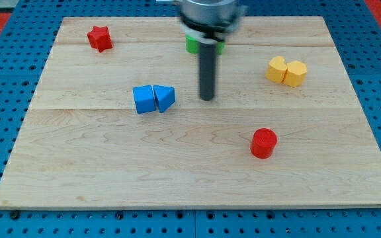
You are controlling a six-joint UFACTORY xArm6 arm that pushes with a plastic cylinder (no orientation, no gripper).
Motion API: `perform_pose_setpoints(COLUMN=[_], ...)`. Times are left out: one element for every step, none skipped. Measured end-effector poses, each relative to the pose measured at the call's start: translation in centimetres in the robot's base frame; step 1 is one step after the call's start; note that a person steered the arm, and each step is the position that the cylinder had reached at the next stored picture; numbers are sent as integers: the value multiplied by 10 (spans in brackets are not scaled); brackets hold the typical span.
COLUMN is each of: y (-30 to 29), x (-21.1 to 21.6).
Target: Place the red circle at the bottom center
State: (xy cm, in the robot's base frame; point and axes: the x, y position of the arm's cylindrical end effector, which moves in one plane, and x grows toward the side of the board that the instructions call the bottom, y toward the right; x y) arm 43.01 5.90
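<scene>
Camera view: red circle point(264, 143) sits right of centre in the board's point(78, 178) lower half, bare wood around it. My tip point(208, 98), a plain rod holding nothing, stands well apart, up-left, just right of the blue cube point(143, 100) and blue triangle point(165, 98). Yellow blocks point(286, 71) lie upper right, red star point(100, 38) upper left, and a green block point(192, 45) is half-hidden behind the rod.

Straight dark rod point(208, 73) under grey housing point(207, 13)

You've got a red star point(99, 38) at the desk's point(111, 172) top left, blue cube point(143, 100) touching blue triangle point(165, 98) left of centre, two yellow blocks point(286, 71) touching at right, green block point(193, 45) partly hidden up top.
</scene>
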Motion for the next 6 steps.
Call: perform_pose_setpoints(y=[88,116,73,11,44,50], x=[53,69,69,83,100,125])
